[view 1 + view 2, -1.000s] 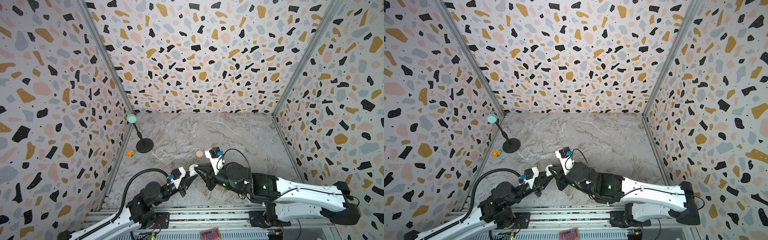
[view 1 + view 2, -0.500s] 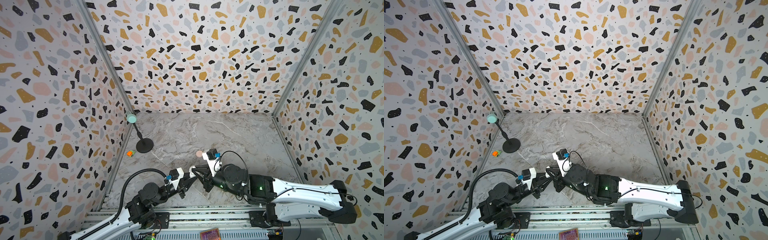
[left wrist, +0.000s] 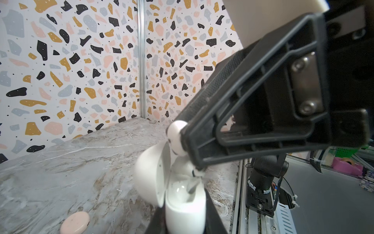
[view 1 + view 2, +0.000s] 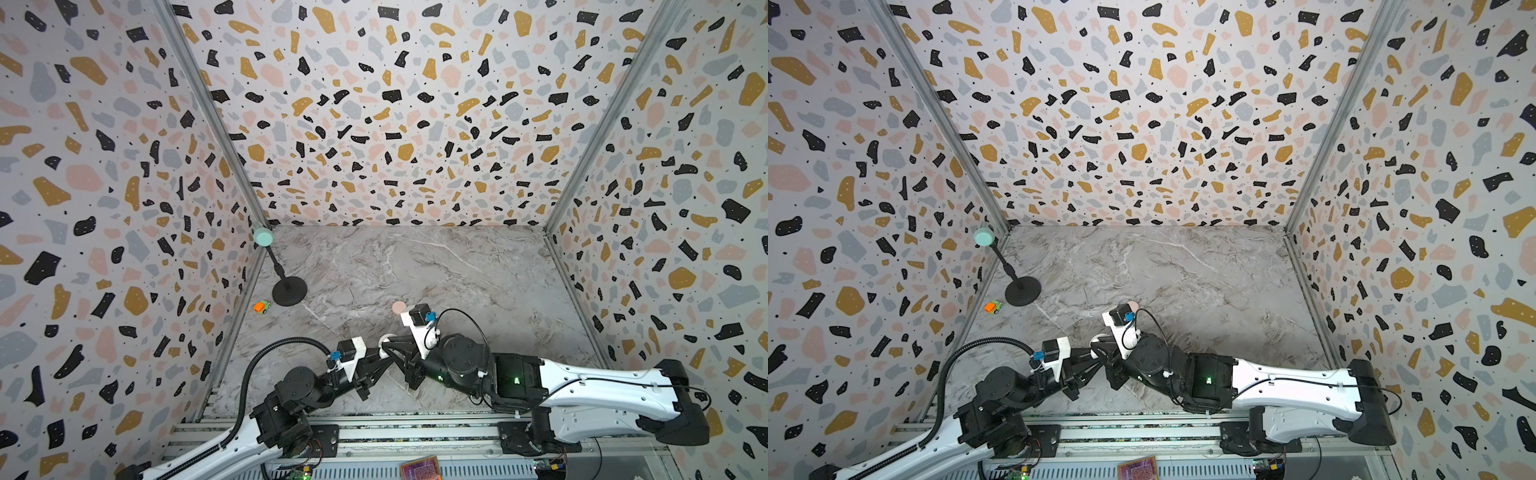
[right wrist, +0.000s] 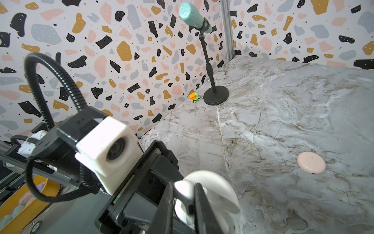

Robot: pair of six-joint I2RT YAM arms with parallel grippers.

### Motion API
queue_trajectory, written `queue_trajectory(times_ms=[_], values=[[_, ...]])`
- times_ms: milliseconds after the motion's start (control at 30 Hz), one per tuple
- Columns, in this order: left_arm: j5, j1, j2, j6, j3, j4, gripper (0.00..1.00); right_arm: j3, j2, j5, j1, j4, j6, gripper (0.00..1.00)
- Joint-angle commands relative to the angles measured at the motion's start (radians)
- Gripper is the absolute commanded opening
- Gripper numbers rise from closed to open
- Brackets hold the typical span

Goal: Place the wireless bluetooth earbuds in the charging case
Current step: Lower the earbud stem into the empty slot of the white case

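Your left jaws are clenched on the white charging case [image 3: 185, 208], one finger on each side of its body, and the lid [image 3: 150, 176] is hinged open. Your right jaws are clamped on a single white earbud [image 3: 175, 137] with its bulb end sticking out past the tips. The right wrist view shows it pinched between the two black fingers [image 5: 168, 202], with the open lid just behind. The earbud sits at the mouth of the case, just beside the raised lid. Whether its stem has entered a well, you cannot tell from these views. In both top views the two sets of jaws meet tip to tip in the lower centre of the frame, near the front edge of the bench [image 4: 457, 270]. The case shows as a small white round shape [image 4: 387, 341] between them. A closed pink case [image 4: 399, 307] lies flat on the bench just above the right wrist camera, apart from both jaws. At the left edge of the bench are a microphone stand [image 4: 289, 291] with a teal head and, just left of its base, a small orange-and-green toy truck [image 4: 262, 306].
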Motion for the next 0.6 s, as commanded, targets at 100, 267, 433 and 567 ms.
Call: queue_trajectory(times_ms=[100, 267, 433, 567], values=[[0.027, 0.005, -0.010, -0.023, -0.005, 0.073, 0.00, -0.008, 0.002, 0.020, 0.010, 0.040, -0.012, 0.16], [0.028, 0.009, -0.012, -0.031, -0.003, 0.073, 0.00, -0.010, 0.007, 0.030, 0.012, 0.038, -0.015, 0.16], [0.034, 0.009, -0.013, -0.041, -0.003, 0.073, 0.00, -0.018, 0.006, 0.035, 0.013, 0.034, -0.012, 0.16], [0.032, 0.011, -0.015, -0.043, -0.003, 0.073, 0.00, -0.024, -0.004, 0.042, 0.016, 0.032, -0.009, 0.16]])
